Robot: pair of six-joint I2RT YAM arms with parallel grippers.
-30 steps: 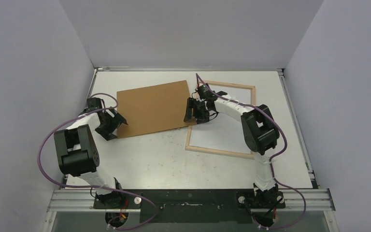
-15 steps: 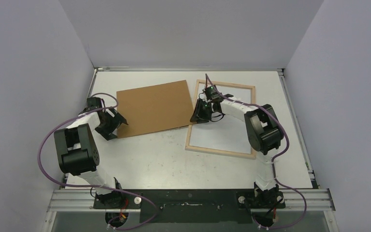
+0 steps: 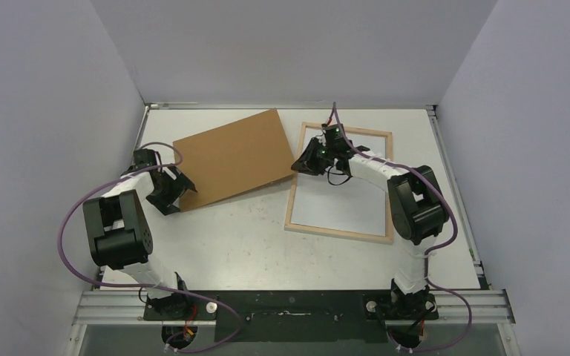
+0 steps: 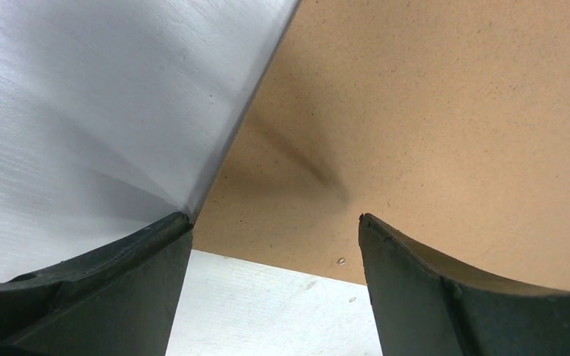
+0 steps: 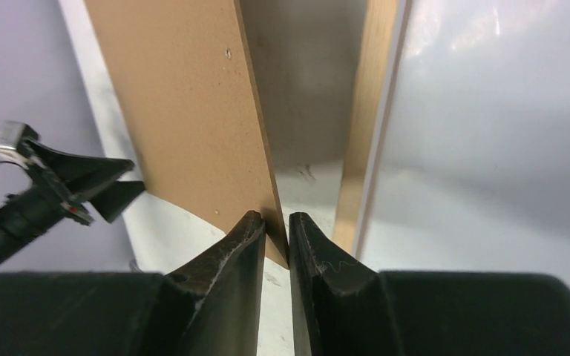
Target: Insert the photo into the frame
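Right gripper [image 5: 273, 222]: you are pinching the right edge of the hardboard sheet [image 3: 230, 156], with both fingers pressing on the thin board from either side.
Left gripper [image 3: 184, 185]: you are holding the fingers spread wide with nothing between them. They are hovering at the sheet's near-left corner, and the sheet's near edge is running just past the fingertips.
Hardboard sheet: it is tilted skewed over the left-centre of the table [image 3: 252, 237], its right end lifted by your right gripper. Its gripped edge is held up just beside the frame's left rim, apart from it, with a strip of shadowed table showing between them in the right wrist view.
Frame [image 3: 338, 234]: it is lying flat on the right half of the table, with your right arm reaching over it.
Pane [image 5: 505, 96]: it is reflecting pale grey light in the right wrist view.
Inside the rim: plain white is showing from above, and you cannot tell whether that is paper or table through the pane.
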